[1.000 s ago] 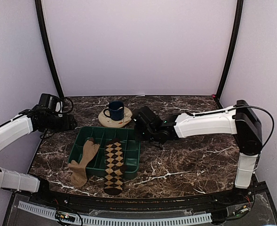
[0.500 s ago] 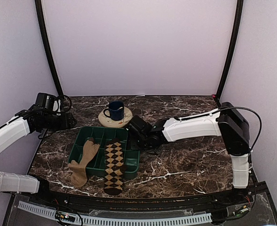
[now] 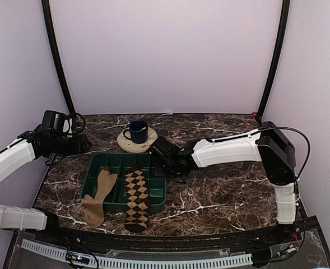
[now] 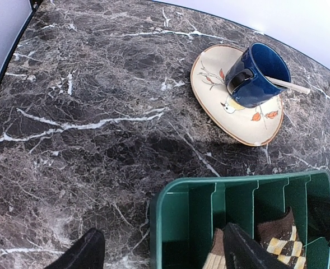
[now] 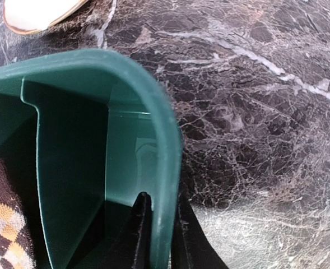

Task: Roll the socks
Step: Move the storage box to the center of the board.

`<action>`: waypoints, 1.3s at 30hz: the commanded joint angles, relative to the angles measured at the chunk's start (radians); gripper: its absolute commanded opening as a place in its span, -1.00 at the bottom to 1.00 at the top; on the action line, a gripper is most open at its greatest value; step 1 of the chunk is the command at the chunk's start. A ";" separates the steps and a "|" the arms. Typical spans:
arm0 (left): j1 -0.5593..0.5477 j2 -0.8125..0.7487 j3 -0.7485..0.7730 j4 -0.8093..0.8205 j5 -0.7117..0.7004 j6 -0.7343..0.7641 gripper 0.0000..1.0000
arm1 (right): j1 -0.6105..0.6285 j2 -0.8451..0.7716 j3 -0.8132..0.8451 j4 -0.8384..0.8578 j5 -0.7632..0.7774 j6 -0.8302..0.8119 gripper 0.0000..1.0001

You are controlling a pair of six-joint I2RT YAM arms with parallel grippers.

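Note:
The tan sock (image 3: 100, 193) and the argyle sock (image 3: 136, 197) lie flat and side by side across a green divided tray (image 3: 157, 197), their near ends hanging over its front edge. My right gripper (image 3: 165, 161) is shut on the tray's right wall near the far corner. In the right wrist view its fingers (image 5: 138, 224) pinch the green wall (image 5: 166, 162) from both sides, with the argyle sock (image 5: 2, 224) at the left. My left gripper (image 3: 79, 147) hangs open above the table, left of the tray. In the left wrist view it (image 4: 162, 255) straddles the tray's corner (image 4: 163, 224).
A blue mug (image 3: 137, 131) with a stick in it stands on a cream plate (image 3: 130, 144) behind the tray; both show in the left wrist view, mug (image 4: 257, 70) and plate (image 4: 221, 106). Dark marble table (image 3: 232, 185) runs right of the tray.
My right gripper has moved down to the tray's right wall and closed on it. My left gripper has hardly moved. The socks lie as before.

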 commanded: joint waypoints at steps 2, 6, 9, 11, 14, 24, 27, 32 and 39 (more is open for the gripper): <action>-0.010 -0.023 0.020 -0.010 0.003 0.005 0.50 | -0.027 -0.045 -0.075 -0.079 0.053 0.030 -0.80; -0.010 -0.023 0.020 -0.011 0.006 0.007 0.50 | -0.067 -0.093 -0.125 -0.095 0.076 0.036 -0.81; -0.011 -0.023 0.018 -0.011 0.007 0.009 0.50 | -0.105 -0.132 -0.167 -0.100 0.093 0.028 -0.81; -0.012 -0.022 0.019 -0.010 0.009 0.010 0.50 | -0.133 -0.156 -0.191 -0.105 0.107 0.019 -0.81; -0.012 -0.018 0.019 -0.009 0.012 0.012 0.50 | -0.182 -0.185 -0.225 -0.109 0.123 -0.004 -0.81; -0.020 -0.001 0.020 -0.005 0.024 0.012 0.50 | -0.370 -0.270 -0.341 -0.086 0.147 -0.103 -0.79; -0.023 0.008 0.021 -0.003 0.037 0.011 0.50 | -0.428 -0.280 -0.352 -0.072 0.144 -0.144 -0.78; -0.031 0.019 0.029 -0.007 0.038 0.008 0.50 | -0.508 -0.291 -0.379 -0.062 0.136 -0.195 -0.77; -0.059 0.056 0.044 0.003 0.039 0.001 0.50 | -0.619 -0.268 -0.341 -0.019 0.111 -0.287 -0.76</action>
